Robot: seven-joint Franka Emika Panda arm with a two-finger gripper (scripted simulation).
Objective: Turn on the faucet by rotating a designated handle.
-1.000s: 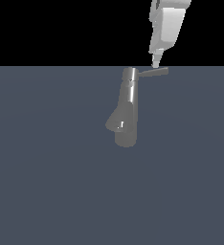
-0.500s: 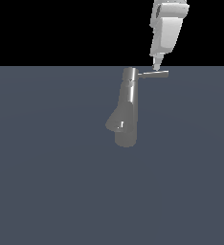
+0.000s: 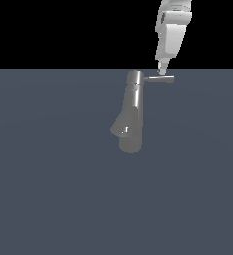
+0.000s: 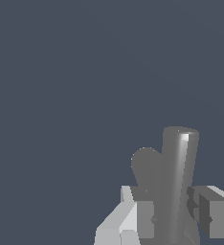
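The faucet (image 3: 133, 117) is a grey metal column standing on the dark floor, with its stubby spout (image 3: 120, 130) bulging toward the exterior view's left. From its top cap the handle (image 3: 161, 78), a thin grey rod, points toward the exterior view's right. My gripper (image 3: 163, 70) comes down from above with its tips right at the rod, near its outer half. In the wrist view the handle (image 4: 178, 162) runs between my two fingers (image 4: 133, 222), and the gripper (image 4: 173, 217) is open around it. A rounded part of the faucet (image 4: 145, 167) shows beside the rod.
Only the flat dark grey floor (image 3: 49, 189) surrounds the faucet; a black background lies beyond it.
The gripper has dropped slightly lower onto the handle. The rod has swung a little and now looks level, pointing toward the exterior view's right.
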